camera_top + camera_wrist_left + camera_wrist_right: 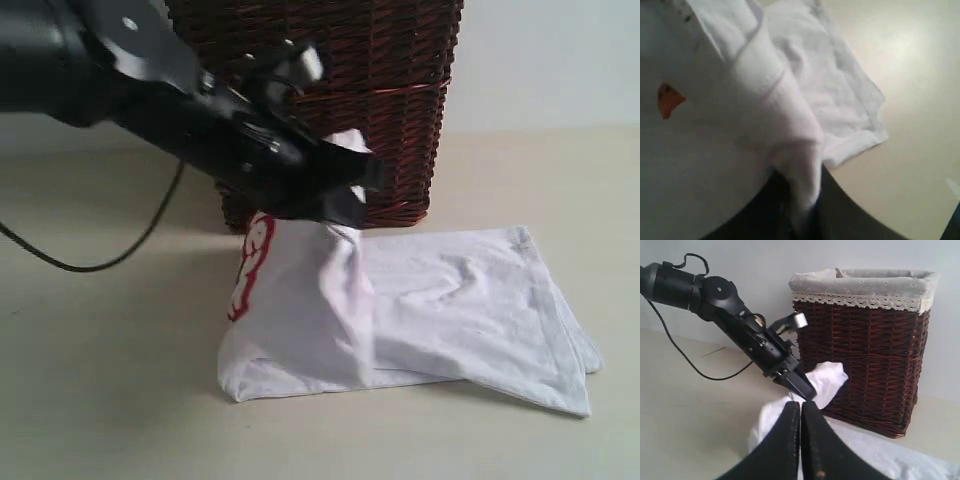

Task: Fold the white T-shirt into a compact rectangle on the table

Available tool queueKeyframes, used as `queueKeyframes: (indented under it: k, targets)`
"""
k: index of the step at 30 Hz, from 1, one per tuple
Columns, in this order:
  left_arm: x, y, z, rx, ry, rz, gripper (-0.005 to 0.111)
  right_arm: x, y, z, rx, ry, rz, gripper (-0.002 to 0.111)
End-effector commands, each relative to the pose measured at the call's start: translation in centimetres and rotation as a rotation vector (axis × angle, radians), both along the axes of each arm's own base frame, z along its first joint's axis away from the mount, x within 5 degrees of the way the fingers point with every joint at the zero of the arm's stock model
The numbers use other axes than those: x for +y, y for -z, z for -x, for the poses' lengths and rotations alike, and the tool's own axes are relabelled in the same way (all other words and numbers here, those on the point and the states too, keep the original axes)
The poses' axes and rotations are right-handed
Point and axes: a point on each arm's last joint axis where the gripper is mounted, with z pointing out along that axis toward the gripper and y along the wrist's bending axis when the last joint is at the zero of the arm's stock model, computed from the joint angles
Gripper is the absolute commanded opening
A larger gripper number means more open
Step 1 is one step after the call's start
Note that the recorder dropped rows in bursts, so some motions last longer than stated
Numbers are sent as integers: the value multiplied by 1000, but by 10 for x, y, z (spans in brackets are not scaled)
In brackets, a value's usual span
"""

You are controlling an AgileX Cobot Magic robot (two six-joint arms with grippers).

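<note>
The white T-shirt [450,300] lies partly folded on the table [120,400] in front of the basket. Its left part is pulled up into a peak, and red-outlined lettering [255,255] shows on the raised side. My left gripper [345,215] is shut on that peak of cloth. In the left wrist view a roll of the T-shirt [805,85] runs into the shut left gripper [800,200], with a bit of the red print nearby. My right gripper [801,407] is shut on nothing, held off the cloth and facing the left gripper [800,387].
A tall dark brown wicker basket [380,80] with a pale lace-edged liner [865,285] stands right behind the shirt. A black cable [100,262] hangs from the left arm in a loop.
</note>
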Motion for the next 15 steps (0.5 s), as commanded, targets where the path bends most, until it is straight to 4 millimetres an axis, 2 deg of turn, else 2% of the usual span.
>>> queueKeyframes:
  k: [1,6,10,12,15]
  targets:
    - [-61,17,12,-158,-78,109,0,0,3,0,13,-3,6,1]
    - [-122,33,27,-226,-11,148,0,1,4,1,27,-13,15,1]
    - [-163,33,29,-278,60,194,0,2,5,1,35,-22,14,1]
    - [-177,35,29,-286,94,204,7,2,5,1,39,-24,17,1]
    - [-188,38,27,-271,137,203,27,2,6,2,46,-31,26,1]
